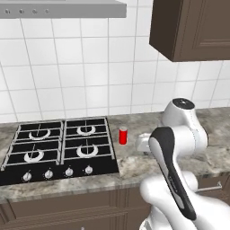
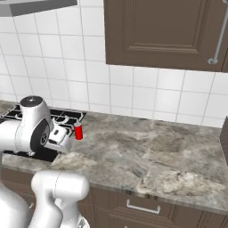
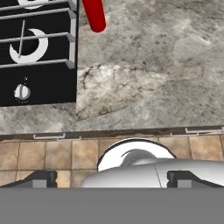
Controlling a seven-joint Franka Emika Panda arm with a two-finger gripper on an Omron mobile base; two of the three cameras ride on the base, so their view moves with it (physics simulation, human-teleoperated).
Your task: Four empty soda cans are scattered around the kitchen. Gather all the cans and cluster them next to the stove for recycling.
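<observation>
The two-finger gripper (image 3: pixel 112 178) is seen with its dark tips spread wide apart and nothing held between them, above the front edge of the grey marbled stone counter (image 1: pixel 134 168). Farther back, a small bright red soda can (image 1: pixel 122 135) is found standing upright on that counter, just beside the right edge of the flat black gas stove (image 1: pixel 58 150).

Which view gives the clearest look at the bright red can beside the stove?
The left base view: the bright red can stands whole and upright on the counter just right of the stove. The right base view shows it near the arm. The hand view cuts off part of it.
</observation>
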